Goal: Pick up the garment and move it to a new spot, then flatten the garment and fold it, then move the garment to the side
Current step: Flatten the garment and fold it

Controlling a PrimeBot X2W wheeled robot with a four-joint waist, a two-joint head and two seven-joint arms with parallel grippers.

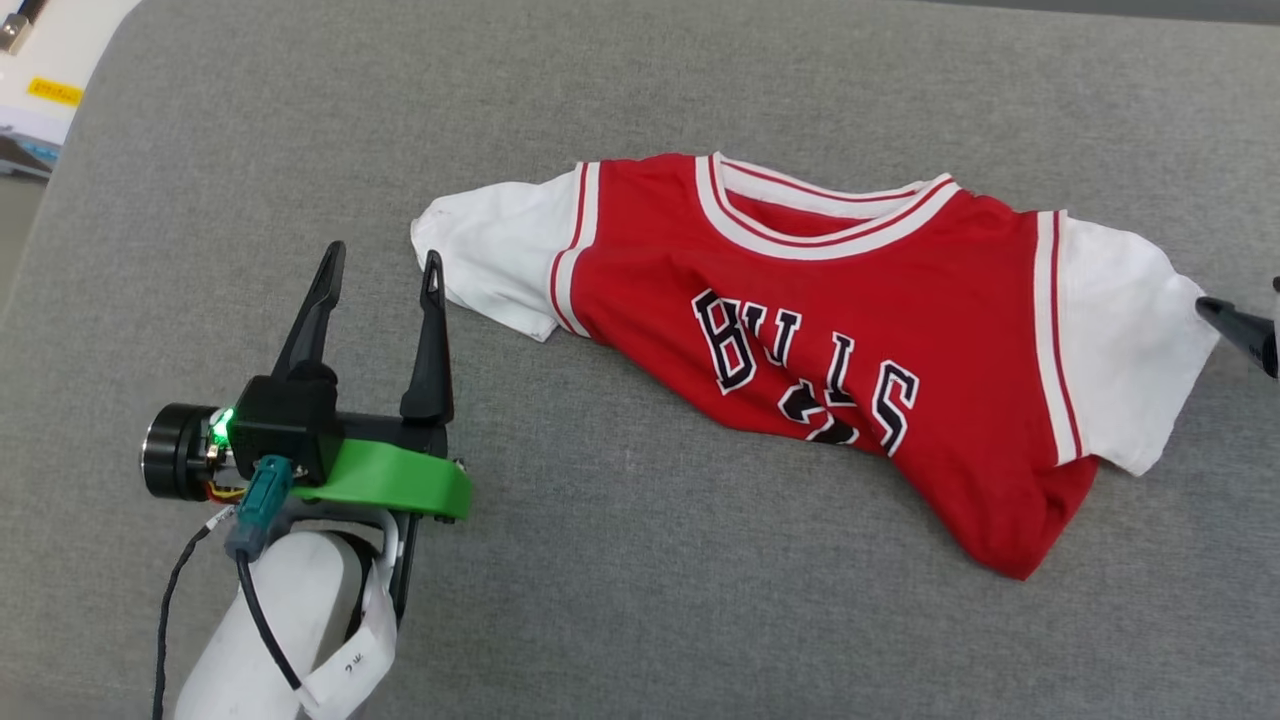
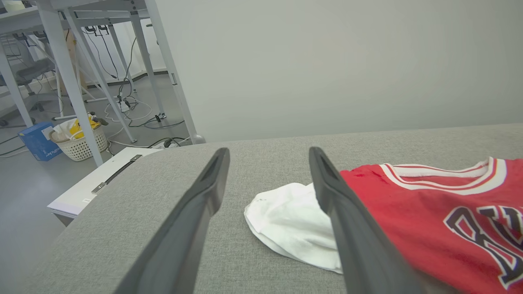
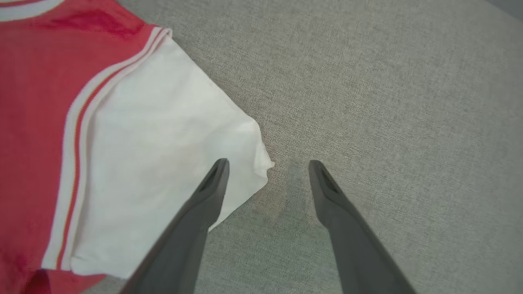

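The left end effector (image 1: 383,262) is hovering with its fingers spread wide, gripping nothing, just beside the left white sleeve (image 1: 490,250); the garment (image 1: 850,300), a red Bulls jersey-style T-shirt, is lying face up and rumpled across the middle of the grey fabric-covered worktop (image 1: 700,80), its lower part bunching under the lettering; the right end effector (image 3: 269,163) is also standing wide and empty, one finger crossing the edge of the right white sleeve (image 3: 155,143), the other over bare fabric.
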